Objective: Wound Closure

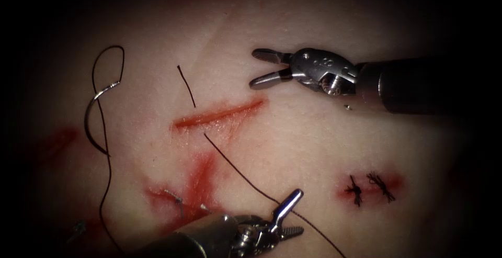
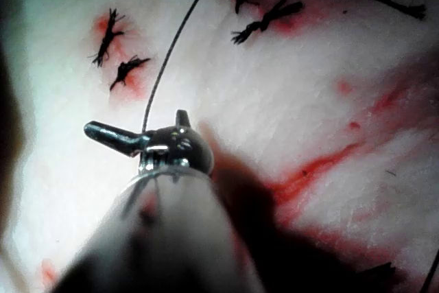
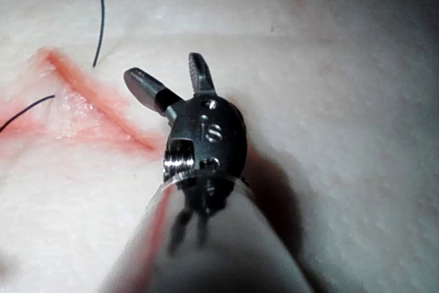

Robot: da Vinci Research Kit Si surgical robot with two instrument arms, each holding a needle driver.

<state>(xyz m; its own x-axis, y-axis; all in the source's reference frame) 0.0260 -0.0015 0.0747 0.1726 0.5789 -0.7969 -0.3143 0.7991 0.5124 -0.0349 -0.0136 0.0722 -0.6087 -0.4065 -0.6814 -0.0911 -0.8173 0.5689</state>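
The curved needle (image 1: 87, 118) lies free on the tissue (image 1: 293, 132), left of the cut (image 1: 219, 113), and neither tool holds it. Its thread (image 1: 238, 173) loops above it, trails down, and elsewhere crosses the cut, leaving a short free end (image 1: 185, 84) above it. My right tool (image 1: 257, 69) hovers open and holding nothing, just above the cut's right end; its own view shows the tool (image 3: 164, 68) beside the cut (image 3: 89, 97). Below the cut my left tool (image 1: 297, 212) stands open with the thread running past its upper jaw; its own view shows the tool (image 2: 134, 123) and thread (image 2: 170, 53).
Two knotted stitches (image 1: 368, 187) with frayed cut ends sit in a red patch at the lower right, and they show again as stitches (image 2: 115, 51) in the left wrist view. Red fluid (image 1: 196, 184) stains the tissue below the cut, near the left tool's shaft.
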